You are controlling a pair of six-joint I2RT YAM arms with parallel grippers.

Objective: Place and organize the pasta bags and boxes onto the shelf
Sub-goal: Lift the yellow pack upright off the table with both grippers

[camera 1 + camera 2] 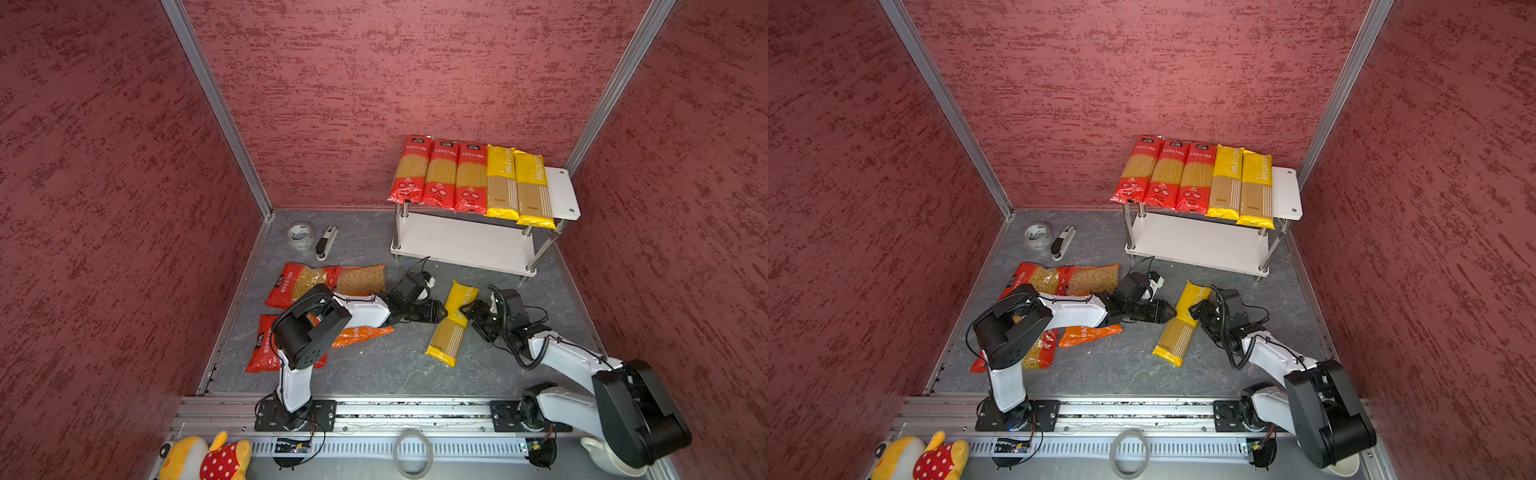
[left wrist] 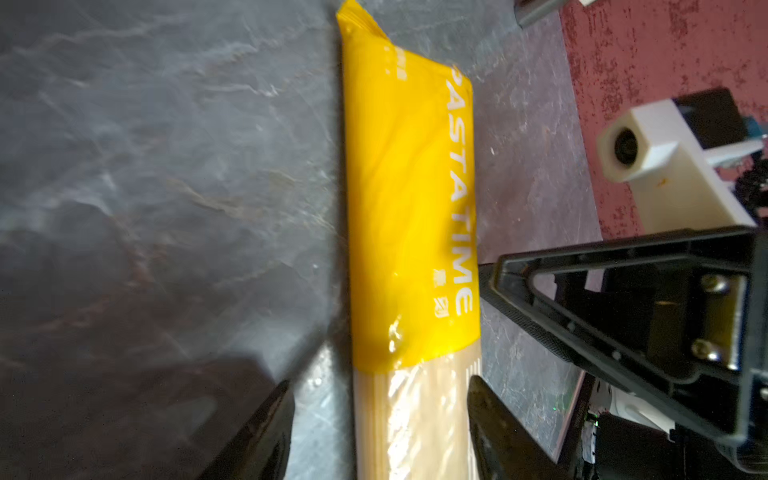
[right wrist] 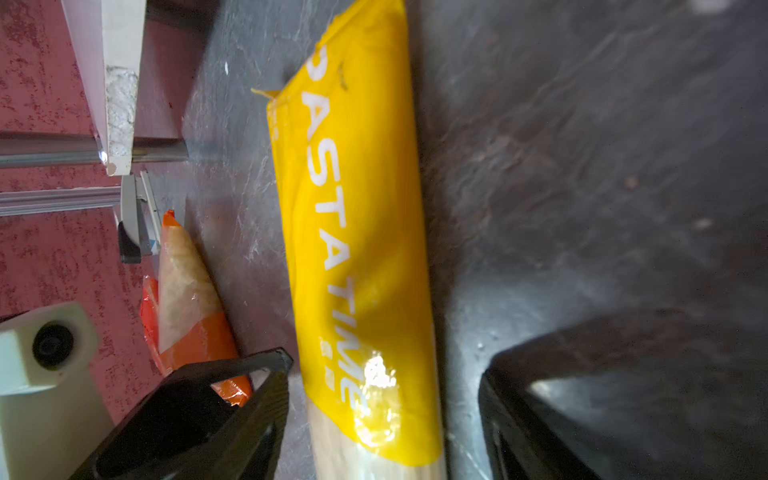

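Two red short-pasta bags (image 1: 328,282) with Chinese lettering and an orange pack (image 1: 361,334) showing "PA" lie at the bench's (image 1: 395,374) left. Mid-bench lies a yellow PASTATIME spaghetti pack (image 1: 451,332), straddled by the left end effector (image 2: 379,380) and right end effector (image 3: 386,361), both spread apart, neither clamped. The shelf (image 1: 561,191) top carries three red spaghetti packs (image 1: 442,176) and two yellow PASTATIME packs (image 1: 519,187).
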